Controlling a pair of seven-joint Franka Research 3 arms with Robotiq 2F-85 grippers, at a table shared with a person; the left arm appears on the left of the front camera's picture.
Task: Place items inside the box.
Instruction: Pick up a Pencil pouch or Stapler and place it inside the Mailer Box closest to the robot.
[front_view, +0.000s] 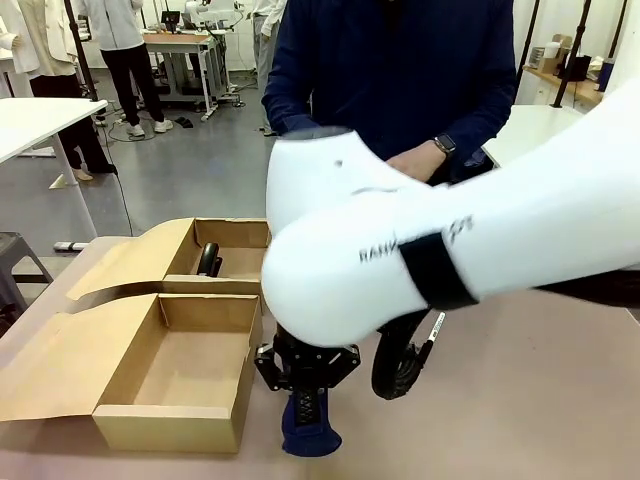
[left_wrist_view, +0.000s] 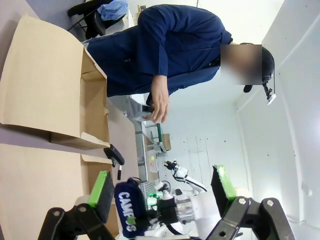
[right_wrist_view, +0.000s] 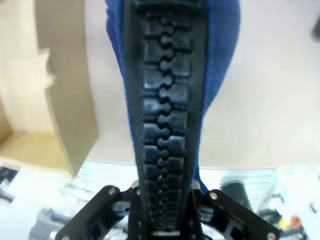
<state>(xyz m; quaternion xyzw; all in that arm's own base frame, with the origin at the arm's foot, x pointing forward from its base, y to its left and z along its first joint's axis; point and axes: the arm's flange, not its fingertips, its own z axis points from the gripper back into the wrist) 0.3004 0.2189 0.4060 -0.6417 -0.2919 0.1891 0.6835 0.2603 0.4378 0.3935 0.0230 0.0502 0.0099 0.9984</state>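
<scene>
One pencil case (front_view: 310, 430) is held upright, pinched by the right tool (front_view: 306, 392) beside the near box (front_view: 170, 430), likely for lowering in; left tool (left_wrist_view: 162, 189) spread.

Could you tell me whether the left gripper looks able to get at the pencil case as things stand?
Probably yes: the left gripper is open and the pencil case is in line ahead of its fingers, nothing between. The right gripper is shut on one end, though.
</scene>
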